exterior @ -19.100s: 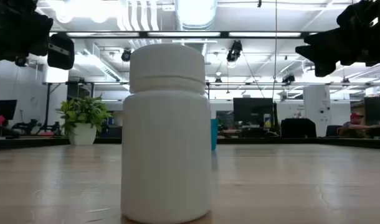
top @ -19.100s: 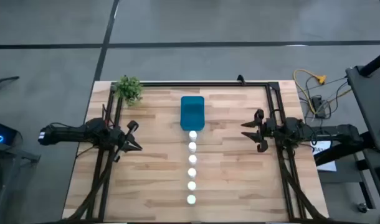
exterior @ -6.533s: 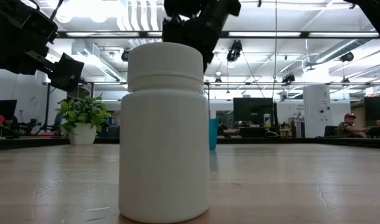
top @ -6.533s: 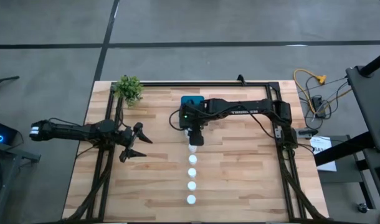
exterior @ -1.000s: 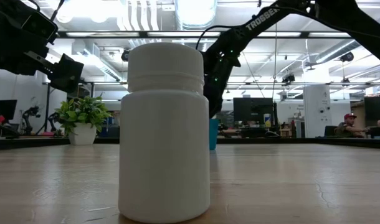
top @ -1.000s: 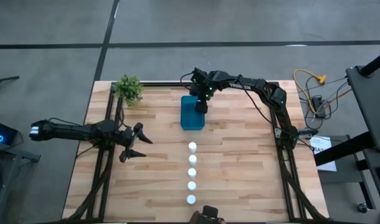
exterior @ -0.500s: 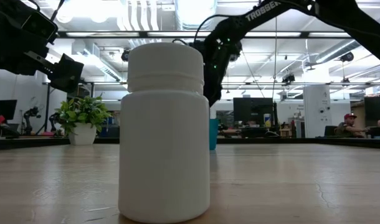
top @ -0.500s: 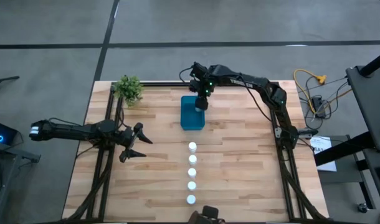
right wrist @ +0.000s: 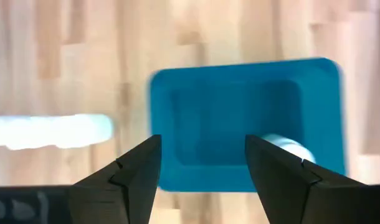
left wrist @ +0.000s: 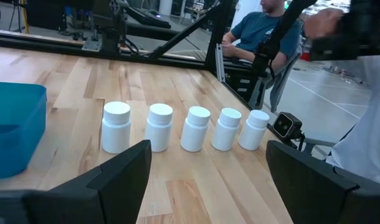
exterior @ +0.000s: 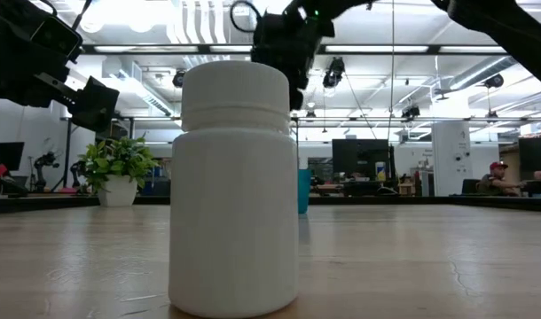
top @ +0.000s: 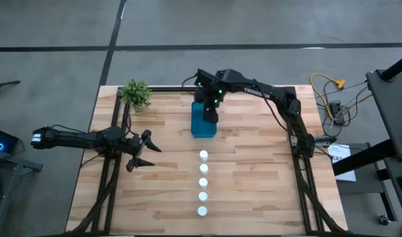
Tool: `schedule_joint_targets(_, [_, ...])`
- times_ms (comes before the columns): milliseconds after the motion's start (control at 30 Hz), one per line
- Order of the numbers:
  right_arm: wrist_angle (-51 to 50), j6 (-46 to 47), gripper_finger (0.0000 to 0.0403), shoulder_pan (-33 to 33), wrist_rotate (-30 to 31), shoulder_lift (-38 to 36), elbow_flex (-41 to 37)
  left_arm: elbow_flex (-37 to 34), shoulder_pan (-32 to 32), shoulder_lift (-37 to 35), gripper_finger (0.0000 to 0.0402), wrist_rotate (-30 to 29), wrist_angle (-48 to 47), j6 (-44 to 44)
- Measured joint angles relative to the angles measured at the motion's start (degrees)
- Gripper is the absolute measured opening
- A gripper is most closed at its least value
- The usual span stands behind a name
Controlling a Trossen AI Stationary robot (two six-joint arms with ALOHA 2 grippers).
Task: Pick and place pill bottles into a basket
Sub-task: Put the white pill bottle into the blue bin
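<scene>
Right tool (top: 209, 113) open above basket (top: 200, 126); 5 bottles (top: 202, 183) on table.

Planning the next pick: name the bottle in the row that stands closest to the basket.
The top bottle of the row on the table in the high view; it alone faces the basket directly, the others line up behind it.

A grey concrete floor (top: 254, 23) crossed by dark seams surrounds the wooden table (top: 247, 184). Beyond the table, the low view shows an open workshop with a white ceiling (exterior: 448, 35) carrying bright strip lights and exposed pipes. Dark monitors (exterior: 359, 159) and desks line the far side. A seated person (left wrist: 265, 31) in a teal shirt sits nearby. Yellow cables (top: 333, 85) lie by a side stand.
</scene>
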Motion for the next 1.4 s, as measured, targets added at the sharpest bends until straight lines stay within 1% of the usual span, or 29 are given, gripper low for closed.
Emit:
schedule_joint_targets(167, [-0.48,1.16,0.0221,5.27,-0.04,0.00,0.39,0.00,0.01,0.00,0.0299,0.00,0.00,0.00])
schedule_joint_targets(400, [-1.53,3.15,0.0220,11.00,0.00,0.00,-1.31,0.00,0.00,0.00,0.0299,0.02,0.00,0.00])
schedule_joint_targets(667, [-1.45,6.77,0.0206,14.96,0.15,0.00,-2.05,0.00,0.02,0.00,0.0299,0.30,-0.02,0.02])
schedule_joint_targets(900, [-0.78,7.41,0.0187,18.09,0.11,-1.57,-2.54,0.00,0.00,0.00,0.0299,0.63,-0.04,0.02])
schedule_joint_targets(967, [-0.48,7.60,0.0180,18.64,0.59,-2.71,-2.61,0.00,0.00,0.00,0.0299,0.63,-0.04,0.02])
schedule_joint_targets(1067, [0.29,7.99,0.0168,19.14,2.85,-5.15,-3.02,0.00,0.00,0.00,0.0299,0.61,-0.07,0.04])
schedule_joint_targets(1200, [1.84,9.14,0.0153,19.17,4.72,-10.05,-4.43,0.00,0.00,0.00,0.0299,0.68,-0.11,0.04])
schedule_joint_targets(1300, [4.60,9.90,0.0144,19.53,4.91,-14.48,-7.44,0.00,0.00,0.00,0.0299,0.82,-0.17,0.04])
schedule_joint_targets(1400, [8.96,10.76,0.0140,20.73,6.36,-19.02,-12.87,0.00,0.00,-0.02,0.0299,0.90,-0.18,0.07])
